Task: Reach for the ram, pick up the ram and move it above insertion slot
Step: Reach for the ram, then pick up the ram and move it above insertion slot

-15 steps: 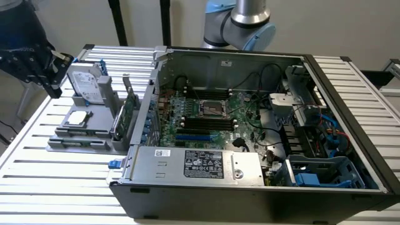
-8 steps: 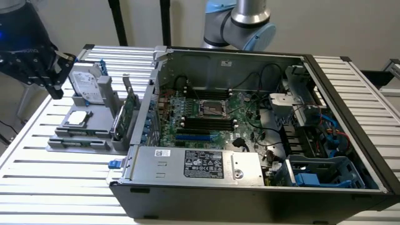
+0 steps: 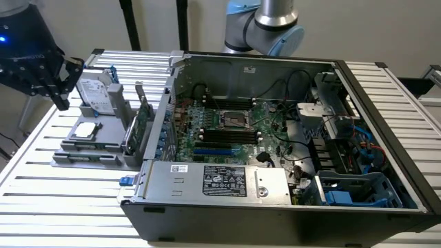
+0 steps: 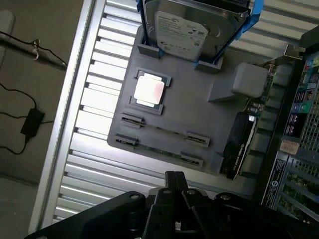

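Right, on my exterior feed the gripper (image 3: 53, 93) hangs over the slatted table (image 3: 69, 206) at the exterior view's left, just beside the grey holder (image 3: 76, 160) and well apart from the open computer case (image 3: 206, 222). I cannot tell from either feed how the jaws stand. On the wrist feed the gripper's black body (image 4: 175, 186) sits over the table slats close to the holder's near edge, apart from everything on it. The ram (image 4: 164, 130) lies in the holder (image 4: 199, 109): a thin green stick on its edge, caught at each end by a small grey clip. A second stick (image 4: 158, 151) lies just beside it in its own pair of clips, closer to the gripper. Past the two sticks a square processor chip (image 4: 149, 90) rests flat in a shallow pocket. Beyond that, a silver hard drive (image 4: 189, 30) stands upright in blue brackets. A larger expansion card (image 4: 244, 139) stands on edge along the side of the holder nearest the case. Inside the case I see the green motherboard (image 3: 200, 113) with its long black slots (image 3: 227, 134) lying side by side near the middle. A silver power supply (image 3: 214, 181) runs along the near wall. The arm's pale blue joint (image 3: 265, 20) shows behind the case, at the top of the exterior feed.
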Robot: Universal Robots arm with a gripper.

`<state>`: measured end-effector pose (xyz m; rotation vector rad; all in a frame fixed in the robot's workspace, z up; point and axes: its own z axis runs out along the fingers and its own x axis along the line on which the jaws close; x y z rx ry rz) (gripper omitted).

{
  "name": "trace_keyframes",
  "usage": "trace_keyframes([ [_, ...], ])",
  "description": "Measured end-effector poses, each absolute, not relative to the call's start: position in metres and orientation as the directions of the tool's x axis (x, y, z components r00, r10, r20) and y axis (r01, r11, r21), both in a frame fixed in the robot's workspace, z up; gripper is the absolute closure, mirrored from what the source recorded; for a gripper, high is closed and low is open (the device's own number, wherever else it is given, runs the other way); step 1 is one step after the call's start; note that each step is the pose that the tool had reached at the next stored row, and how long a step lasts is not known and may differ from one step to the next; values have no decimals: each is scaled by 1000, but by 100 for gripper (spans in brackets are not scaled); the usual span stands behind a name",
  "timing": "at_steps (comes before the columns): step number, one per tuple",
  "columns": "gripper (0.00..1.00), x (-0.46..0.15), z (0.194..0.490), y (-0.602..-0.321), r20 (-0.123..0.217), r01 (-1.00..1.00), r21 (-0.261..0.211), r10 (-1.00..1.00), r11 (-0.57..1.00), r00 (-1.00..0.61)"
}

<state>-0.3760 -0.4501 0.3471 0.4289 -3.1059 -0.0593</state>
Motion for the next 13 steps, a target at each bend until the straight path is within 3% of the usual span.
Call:
trace_keyframes([
  [13, 89, -376, 344, -450, 1, -488, 38, -488, 872, -873],
])
